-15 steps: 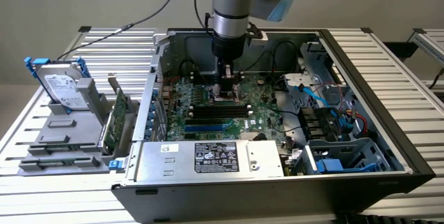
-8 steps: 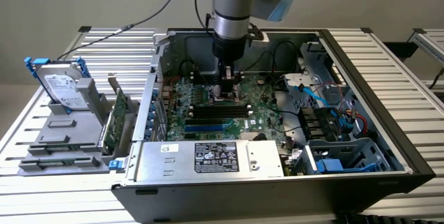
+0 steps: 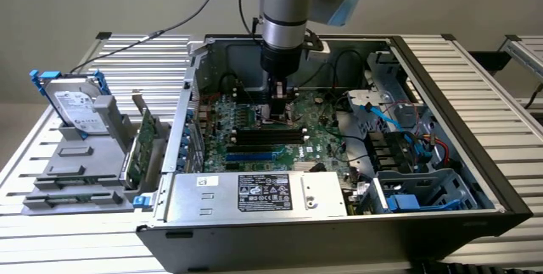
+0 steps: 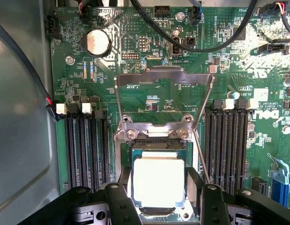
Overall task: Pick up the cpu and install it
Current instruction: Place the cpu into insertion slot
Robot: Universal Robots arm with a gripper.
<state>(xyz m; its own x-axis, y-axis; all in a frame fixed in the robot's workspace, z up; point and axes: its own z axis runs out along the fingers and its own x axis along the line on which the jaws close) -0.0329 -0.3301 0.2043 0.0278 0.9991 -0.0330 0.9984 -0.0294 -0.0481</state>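
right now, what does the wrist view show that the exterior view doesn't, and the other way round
The wrist view adds: the cpu clamped in the gripper at the socket, the metal load plate swung open, and a coin battery.
The exterior view adds: the hard drive with its blue bracket, standing in a grey holder on the exterior view's left, and the labelled power supply.
Both: the green motherboard and its black memory slots, with the gripper down at the board.
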